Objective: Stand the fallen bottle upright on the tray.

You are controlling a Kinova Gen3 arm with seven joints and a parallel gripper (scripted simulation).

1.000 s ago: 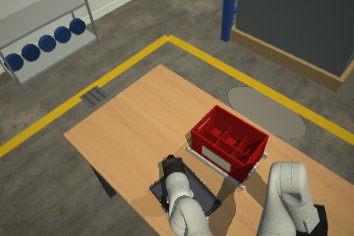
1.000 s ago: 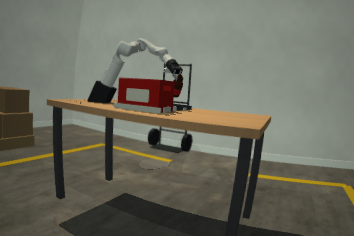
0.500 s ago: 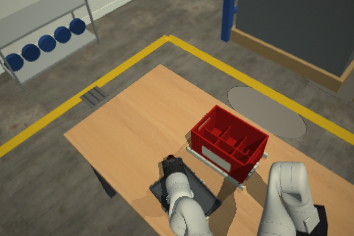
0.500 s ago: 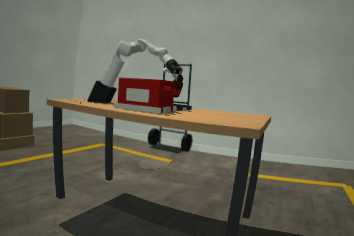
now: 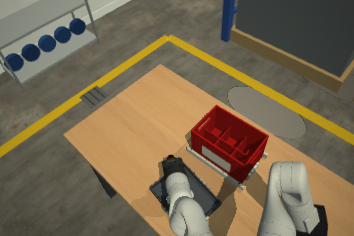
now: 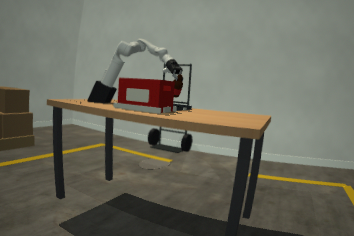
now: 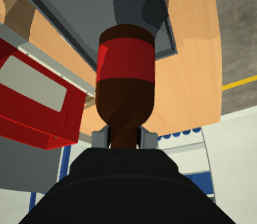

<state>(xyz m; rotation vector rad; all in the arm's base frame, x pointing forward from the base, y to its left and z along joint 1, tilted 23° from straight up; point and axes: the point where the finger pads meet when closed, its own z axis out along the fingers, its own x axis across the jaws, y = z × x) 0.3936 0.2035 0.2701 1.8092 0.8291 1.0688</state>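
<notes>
End effector (image 7: 124,136) clamped part-way closed on neck of brown bottle (image 7: 126,78), red label band. Bottle held in the air above dark grey tray (image 7: 69,10), clear of it. Red crate (image 5: 229,142) just right of tray on wooden bench (image 5: 130,117).

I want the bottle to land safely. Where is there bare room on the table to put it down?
The gripper holds the brown bottle above the dark tray, whose floor looks bare. Wide bare wood lies on the table between the red crate and the far corner. It is crowded between crate and tray.
</notes>
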